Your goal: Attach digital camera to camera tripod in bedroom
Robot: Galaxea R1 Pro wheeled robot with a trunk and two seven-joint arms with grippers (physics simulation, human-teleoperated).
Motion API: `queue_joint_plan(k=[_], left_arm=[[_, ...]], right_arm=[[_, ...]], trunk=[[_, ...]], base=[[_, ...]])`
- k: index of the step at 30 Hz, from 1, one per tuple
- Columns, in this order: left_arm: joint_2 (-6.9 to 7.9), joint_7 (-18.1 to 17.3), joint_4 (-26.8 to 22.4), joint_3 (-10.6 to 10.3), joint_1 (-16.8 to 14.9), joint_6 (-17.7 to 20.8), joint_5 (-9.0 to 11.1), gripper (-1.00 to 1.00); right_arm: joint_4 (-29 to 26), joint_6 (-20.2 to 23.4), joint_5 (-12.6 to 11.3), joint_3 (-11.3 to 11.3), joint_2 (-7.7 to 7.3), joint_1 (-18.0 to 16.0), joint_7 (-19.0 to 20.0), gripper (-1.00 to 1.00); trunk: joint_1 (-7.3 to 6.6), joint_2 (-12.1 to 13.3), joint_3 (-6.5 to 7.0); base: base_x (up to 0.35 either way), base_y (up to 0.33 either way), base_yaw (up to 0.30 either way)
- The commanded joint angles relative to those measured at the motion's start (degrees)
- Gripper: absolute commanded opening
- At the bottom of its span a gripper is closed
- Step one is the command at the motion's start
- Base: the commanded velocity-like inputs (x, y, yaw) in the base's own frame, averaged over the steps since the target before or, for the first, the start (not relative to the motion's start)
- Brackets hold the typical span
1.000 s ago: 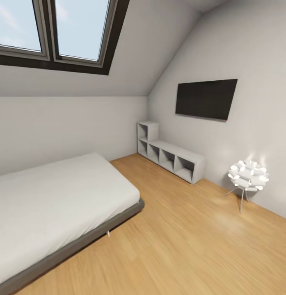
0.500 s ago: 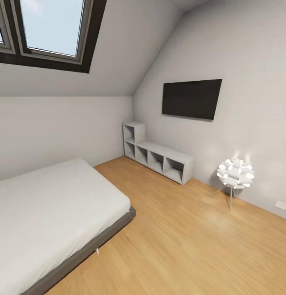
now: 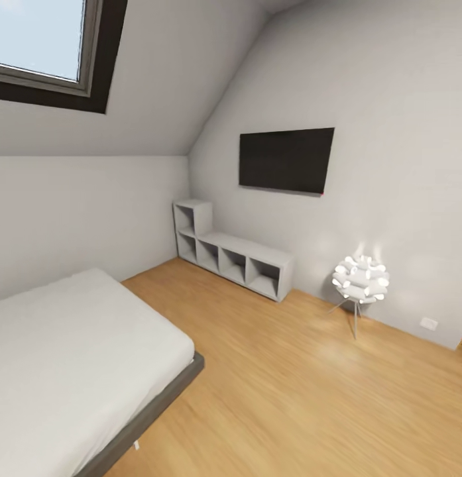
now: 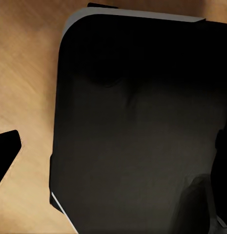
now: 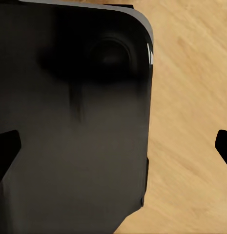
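Light wood planks floored the bedroom (image 3: pixel 310 391), where grey cube shelving (image 3: pixel 234 255) stood against the pale wall below a black wall screen (image 3: pixel 286 160). A lit white lamp (image 3: pixel 360 281) stood near the shelving and a white bed (image 3: pixel 71 351) lay across the floor from it. In the wrist views the left gripper (image 4: pixel 113 156) and the right gripper (image 5: pixel 113 151) hung over the robot's black base (image 5: pixel 69 122), fingers spread wide and grasping nothing.
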Motion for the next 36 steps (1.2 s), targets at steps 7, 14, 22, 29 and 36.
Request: queue_joint_plan(k=[7, 14, 22, 29, 36], left_arm=[[-0.05, 0.1, 0.0, 0.0, 0.0, -0.2, 0.5, 1.00], [-0.06, 0.1, 0.0, -0.1, 0.0, -0.2, 0.4, 1.00], [-0.03, 0.1, -0.1, -0.1, 0.0, -0.3, 0.2, 1.00], [-0.03, 0.1, -0.1, 0.0, 0.0, -0.9, 0.0, 1.00], [-0.11, 0.1, -0.1, 0.0, 0.0, -0.9, 0.0, 1.00]], right_arm=[[0.0, -0.2, 0.0, 0.0, 0.00, 0.0, 0.0, 1.00], [0.0, -0.2, 0.0, 0.1, 0.06, 0.0, 0.0, 1.00], [0.0, -0.2, 0.0, 0.1, 0.08, 0.0, 0.0, 1.00], [0.0, -0.2, 0.0, 0.1, 0.08, 0.0, 0.0, 1.00], [0.0, -0.2, -0.1, 0.0, 0.08, 0.0, 0.0, 1.00]], trunk=[[0.03, 0.0, -0.04], [0.03, 0.0, -0.04], [0.03, 0.0, -0.04], [0.03, 0.0, -0.04], [0.03, 0.0, -0.04]], base=[[0.318, 0.118, -0.246], [0.319, 0.112, -0.246], [0.320, 0.092, -0.258], [0.200, 0.008, -0.285], [0.026, 0.001, -0.288]])
